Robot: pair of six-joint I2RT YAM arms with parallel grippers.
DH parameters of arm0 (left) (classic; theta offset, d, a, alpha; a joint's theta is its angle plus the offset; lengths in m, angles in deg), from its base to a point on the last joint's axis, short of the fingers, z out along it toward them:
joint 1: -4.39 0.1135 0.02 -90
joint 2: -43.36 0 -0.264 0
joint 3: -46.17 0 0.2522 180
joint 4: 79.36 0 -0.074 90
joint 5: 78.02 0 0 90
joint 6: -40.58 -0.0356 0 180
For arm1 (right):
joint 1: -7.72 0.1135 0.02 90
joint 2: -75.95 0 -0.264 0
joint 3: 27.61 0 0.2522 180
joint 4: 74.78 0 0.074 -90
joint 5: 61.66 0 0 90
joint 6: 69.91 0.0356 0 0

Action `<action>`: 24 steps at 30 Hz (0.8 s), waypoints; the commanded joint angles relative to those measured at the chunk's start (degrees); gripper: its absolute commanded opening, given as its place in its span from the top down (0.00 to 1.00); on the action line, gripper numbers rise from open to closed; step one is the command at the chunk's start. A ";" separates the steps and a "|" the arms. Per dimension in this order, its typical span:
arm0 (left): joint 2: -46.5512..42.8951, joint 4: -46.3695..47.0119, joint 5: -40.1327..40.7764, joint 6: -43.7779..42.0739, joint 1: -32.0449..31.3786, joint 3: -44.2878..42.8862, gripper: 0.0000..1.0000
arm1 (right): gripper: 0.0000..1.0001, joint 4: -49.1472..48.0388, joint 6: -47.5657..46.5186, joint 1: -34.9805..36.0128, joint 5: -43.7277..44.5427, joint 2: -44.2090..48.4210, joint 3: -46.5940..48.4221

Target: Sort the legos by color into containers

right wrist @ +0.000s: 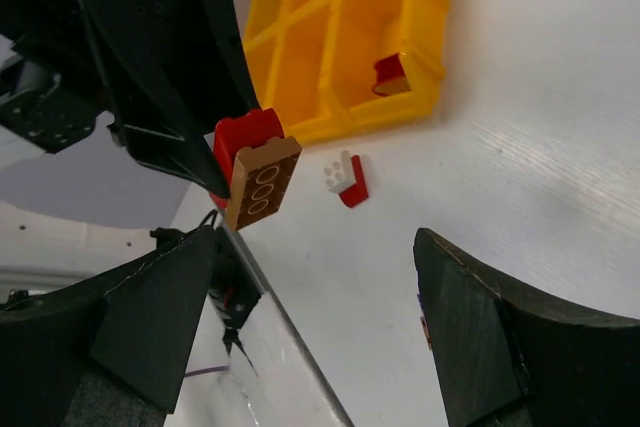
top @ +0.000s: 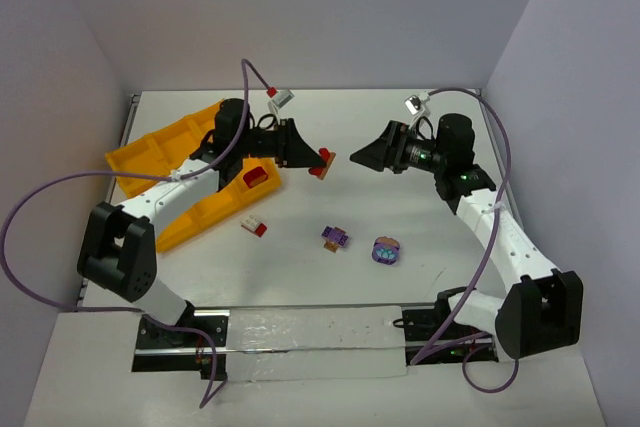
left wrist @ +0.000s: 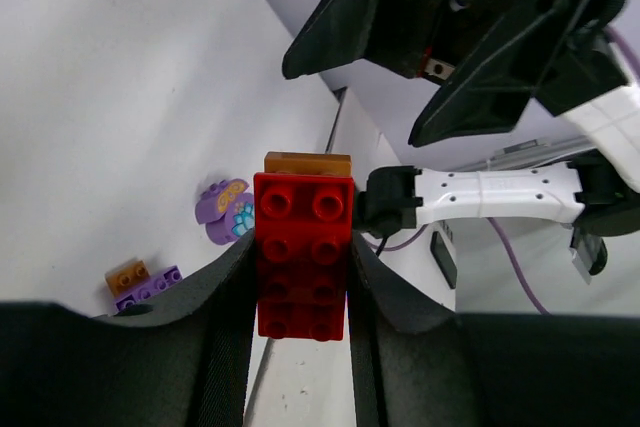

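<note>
Red lego (left wrist: 302,257) clenched in left end effector (top: 318,162), facing released right end effector (right wrist: 315,317).

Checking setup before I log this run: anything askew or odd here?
Yellow tray sits diagonal to the table edges, partly under the left arm. Left end effector holds a red brick capped with a tan piece in mid-air, pointed at the open right end effector, not over the tray.
</note>
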 commanded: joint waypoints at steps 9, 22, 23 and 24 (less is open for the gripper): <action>-5.87 13.11 -5.30 6.55 1.75 1.79 1.00 | 0.15 -13.93 6.24 6.58 -9.64 -6.39 6.18; -7.78 11.28 -5.65 5.28 2.74 1.84 1.00 | 0.15 -23.54 12.05 8.79 -13.35 -10.64 7.90; -7.75 11.13 -5.56 5.16 2.74 1.93 1.00 | 0.16 -24.94 12.84 8.79 -13.35 -11.07 7.59; -7.72 10.98 -5.47 5.04 2.74 2.02 1.00 | 0.17 -26.34 13.63 8.79 -13.35 -11.49 7.29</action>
